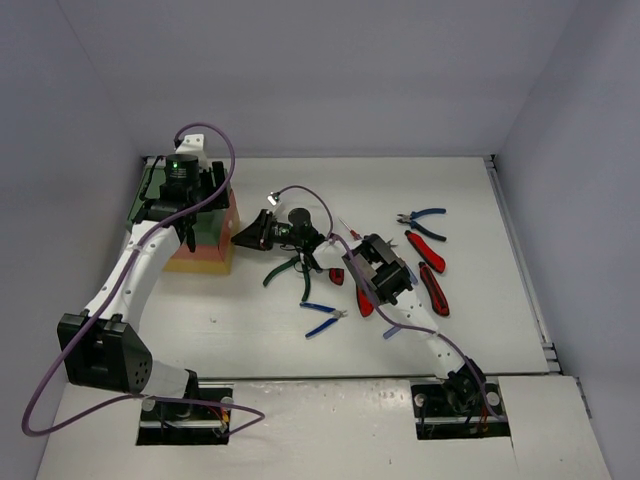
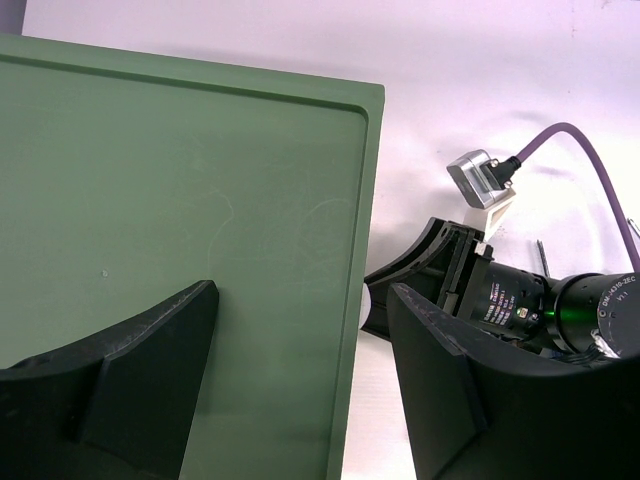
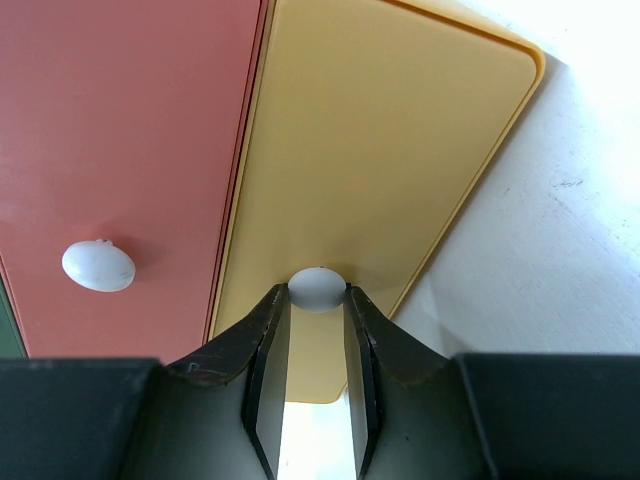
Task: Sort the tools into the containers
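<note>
The containers are one small cabinet with a green top, an orange-red drawer and a yellow bottom drawer. My right gripper is shut on the yellow drawer's white knob; in the top view it reaches the cabinet's front. My left gripper hangs open over the green top's right edge, holding nothing. The tools lie on the table: green pliers, blue pliers, another blue pair and red-and-black knives.
The orange-red drawer has its own white knob left of the held one. The right arm's body stretches over the tool pile. White walls enclose the table; the cabinet stands at the back left.
</note>
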You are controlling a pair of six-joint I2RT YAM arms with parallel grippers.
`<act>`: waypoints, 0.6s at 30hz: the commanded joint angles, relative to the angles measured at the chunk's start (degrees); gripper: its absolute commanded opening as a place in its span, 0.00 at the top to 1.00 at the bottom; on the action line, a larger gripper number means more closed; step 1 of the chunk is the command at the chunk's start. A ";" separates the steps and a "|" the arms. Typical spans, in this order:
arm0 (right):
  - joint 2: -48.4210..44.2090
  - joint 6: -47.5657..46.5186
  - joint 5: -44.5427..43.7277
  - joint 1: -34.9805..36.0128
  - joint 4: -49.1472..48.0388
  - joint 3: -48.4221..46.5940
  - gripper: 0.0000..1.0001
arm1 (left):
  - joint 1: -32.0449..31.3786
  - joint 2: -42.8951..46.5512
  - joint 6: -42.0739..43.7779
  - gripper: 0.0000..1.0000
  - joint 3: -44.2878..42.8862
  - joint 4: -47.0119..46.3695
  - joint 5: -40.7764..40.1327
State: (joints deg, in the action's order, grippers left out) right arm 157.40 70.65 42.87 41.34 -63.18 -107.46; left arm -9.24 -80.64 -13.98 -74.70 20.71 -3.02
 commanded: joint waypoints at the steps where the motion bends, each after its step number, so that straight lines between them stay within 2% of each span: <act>1: -4.39 -0.47 -0.77 -0.34 -6.65 -0.20 0.98 | 0.15 -0.70 -2.06 0.36 -0.80 3.02 2.84; 18: -11.80 -2.12 0.70 -5.76 -4.17 9.03 1.00 | 0.27 -2.06 -1.67 0.36 -1.15 3.72 1.29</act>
State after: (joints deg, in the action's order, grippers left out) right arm 152.99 70.28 44.05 38.21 -63.94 -99.87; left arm -9.24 -81.44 -13.96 -75.32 20.67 -2.98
